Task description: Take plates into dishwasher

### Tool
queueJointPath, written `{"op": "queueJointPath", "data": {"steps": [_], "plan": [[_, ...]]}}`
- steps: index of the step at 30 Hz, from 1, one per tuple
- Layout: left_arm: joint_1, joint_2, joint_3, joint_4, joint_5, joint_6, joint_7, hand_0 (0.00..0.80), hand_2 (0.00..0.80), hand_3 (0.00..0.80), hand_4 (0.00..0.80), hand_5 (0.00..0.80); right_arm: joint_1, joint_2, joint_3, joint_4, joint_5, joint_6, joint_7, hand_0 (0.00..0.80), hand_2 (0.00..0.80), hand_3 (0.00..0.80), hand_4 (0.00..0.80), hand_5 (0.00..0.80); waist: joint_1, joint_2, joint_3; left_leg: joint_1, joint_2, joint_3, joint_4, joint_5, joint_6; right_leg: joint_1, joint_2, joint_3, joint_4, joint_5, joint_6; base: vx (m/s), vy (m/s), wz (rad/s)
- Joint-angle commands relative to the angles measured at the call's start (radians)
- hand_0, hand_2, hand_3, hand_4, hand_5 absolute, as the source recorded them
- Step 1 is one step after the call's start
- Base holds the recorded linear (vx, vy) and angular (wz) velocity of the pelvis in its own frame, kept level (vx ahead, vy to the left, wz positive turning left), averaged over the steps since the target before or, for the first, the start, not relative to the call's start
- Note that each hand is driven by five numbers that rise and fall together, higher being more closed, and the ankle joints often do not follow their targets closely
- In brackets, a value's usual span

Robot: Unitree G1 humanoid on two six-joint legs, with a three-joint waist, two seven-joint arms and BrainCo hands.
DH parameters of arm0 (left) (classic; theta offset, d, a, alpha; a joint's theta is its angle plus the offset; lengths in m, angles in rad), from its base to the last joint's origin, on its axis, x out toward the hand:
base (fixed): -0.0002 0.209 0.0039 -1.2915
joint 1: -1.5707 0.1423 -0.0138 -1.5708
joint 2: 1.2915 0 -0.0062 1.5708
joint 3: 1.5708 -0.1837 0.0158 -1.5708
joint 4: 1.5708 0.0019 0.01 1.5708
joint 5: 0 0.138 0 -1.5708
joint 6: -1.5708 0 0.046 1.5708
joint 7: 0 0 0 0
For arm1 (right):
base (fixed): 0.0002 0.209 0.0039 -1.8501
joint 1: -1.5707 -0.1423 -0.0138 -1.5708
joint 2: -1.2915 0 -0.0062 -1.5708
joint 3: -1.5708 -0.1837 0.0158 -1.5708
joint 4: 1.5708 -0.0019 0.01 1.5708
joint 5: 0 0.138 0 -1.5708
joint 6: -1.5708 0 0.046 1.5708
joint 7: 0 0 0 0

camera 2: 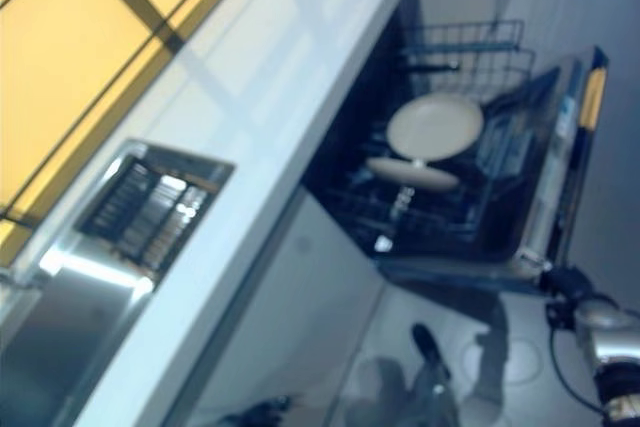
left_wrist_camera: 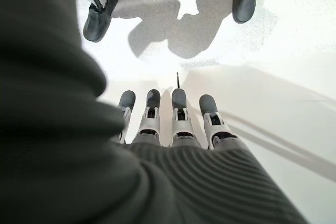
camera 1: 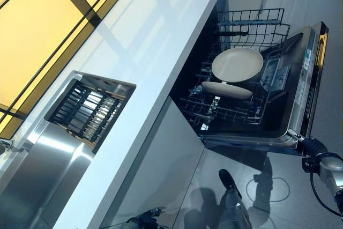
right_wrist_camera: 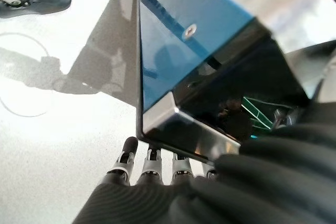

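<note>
The dishwasher stands open with its door folded down. Two cream plates sit in the pulled-out lower rack: a larger plate tilted on edge and a second plate lying lower in front of it. My right hand is at the door's near corner. In the right wrist view its straight fingers lie under the door's edge and hold nothing. My left hand hangs over the floor with fingers straight and empty.
A white counter runs diagonally above the dishwasher. A steel sink with a slatted drain rack is set into it at the left. An upper wire basket sits behind the plates. Grey cabinet fronts are below the counter.
</note>
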Motion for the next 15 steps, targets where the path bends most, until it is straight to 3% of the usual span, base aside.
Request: {"op": "queueJointPath", "data": {"steps": [1, 10, 15], "plan": [[-0.021, 0.043, -0.013, -0.015, -0.004, 0.014, 0.002, 0.000, 0.000, 0.000, 0.000, 0.000, -0.345, 0.077, 0.112, -0.240, -0.010, -0.115, 0.083, 0.000, 0.000, 0.000, 0.000, 0.000, 0.070, -0.038, -0.013, -0.034, 0.044, -0.025, 0.158, -0.090, 0.019, 0.088, -0.024, -0.020, 0.039, -0.147, 0.011, 0.000, 0.000, 0.00], [-0.022, 0.047, -0.009, -0.014, 0.001, 0.005, 0.003, 0.000, 0.000, 0.000, 0.000, 0.000, -0.417, 0.090, 0.181, -0.322, -0.028, -0.089, 0.063, 0.000, 0.000, 0.000, 0.000, 0.000, 0.085, -0.045, -0.001, -0.045, 0.050, -0.030, 0.119, -0.054, 0.004, 0.090, -0.004, -0.036, 0.023, -0.152, 0.002, 0.002, -0.021, -0.04], [-0.031, 0.044, -0.004, -0.015, 0.005, 0.005, 0.001, 0.000, 0.000, 0.000, 0.000, 0.000, -0.450, 0.096, 0.204, -0.364, -0.030, -0.072, 0.044, 0.000, 0.000, 0.000, 0.000, 0.000, 0.095, -0.059, -0.005, -0.051, 0.071, -0.030, 0.129, -0.051, -0.006, 0.093, 0.007, -0.047, 0.031, -0.163, -0.006, -0.003, -0.039, 0.02]]}}
